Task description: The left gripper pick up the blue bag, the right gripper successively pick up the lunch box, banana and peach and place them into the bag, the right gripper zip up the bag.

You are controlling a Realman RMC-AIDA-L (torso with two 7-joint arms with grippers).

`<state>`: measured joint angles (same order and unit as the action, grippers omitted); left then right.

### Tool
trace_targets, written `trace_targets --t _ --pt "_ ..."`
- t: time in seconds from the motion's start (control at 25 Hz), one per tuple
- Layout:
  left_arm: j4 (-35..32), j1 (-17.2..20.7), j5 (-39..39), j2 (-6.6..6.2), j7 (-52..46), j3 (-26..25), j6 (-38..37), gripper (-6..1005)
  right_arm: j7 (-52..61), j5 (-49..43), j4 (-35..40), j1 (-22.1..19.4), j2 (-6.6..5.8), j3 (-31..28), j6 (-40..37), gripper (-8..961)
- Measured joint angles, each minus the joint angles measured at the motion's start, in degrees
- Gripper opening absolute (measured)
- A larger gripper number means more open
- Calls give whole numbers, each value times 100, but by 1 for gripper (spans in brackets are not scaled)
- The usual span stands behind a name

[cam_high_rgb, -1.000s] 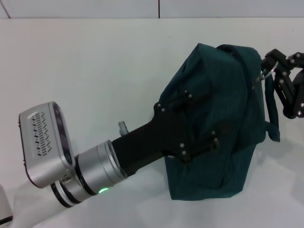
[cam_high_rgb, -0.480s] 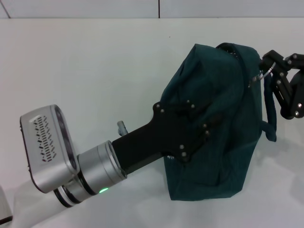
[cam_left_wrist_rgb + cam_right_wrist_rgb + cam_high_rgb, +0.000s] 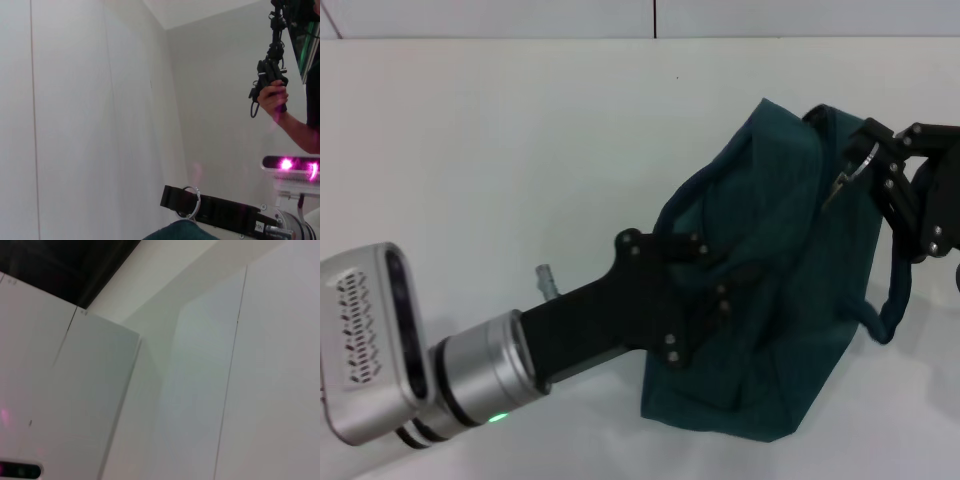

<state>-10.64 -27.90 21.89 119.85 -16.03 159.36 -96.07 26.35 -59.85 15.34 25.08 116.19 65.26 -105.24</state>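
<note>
Toward four o'clock on the desk (image 3: 500, 150), the blue bag (image 3: 800, 310) has slid and sagged lower than a second ago, with the left hand (image 3: 705, 290) closing on its side. At two o'clock the right hand (image 3: 865, 165) stays pinched on the zipper pull (image 3: 850, 172), having drawn it inward.

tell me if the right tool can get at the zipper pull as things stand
Probably yes. The right tool is already at the bag's upper right corner, where the metal ring pull shows, with nothing between them. The left tool is closing on the bag's near side, clear of that corner.
</note>
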Motion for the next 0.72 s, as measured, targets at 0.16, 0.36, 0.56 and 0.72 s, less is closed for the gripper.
trace_targets --t 0.16,0.36,0.56,0.72 --pt "232 -1 35 -7 -15 -14 -141 175 272 2 9 25 0 -13 97 27" --pt "426 11 140 -22 -18 -25 -179 112 661 317 8 45 -2 -29 602 27" --pt "536 21 218 -21 -19 -28 -173 83 799 375 -25 77 0 -39 709 26" --pt "575 12 222 -14 -20 -29 -158 71 851 392 5 81 0 -15 713 26"
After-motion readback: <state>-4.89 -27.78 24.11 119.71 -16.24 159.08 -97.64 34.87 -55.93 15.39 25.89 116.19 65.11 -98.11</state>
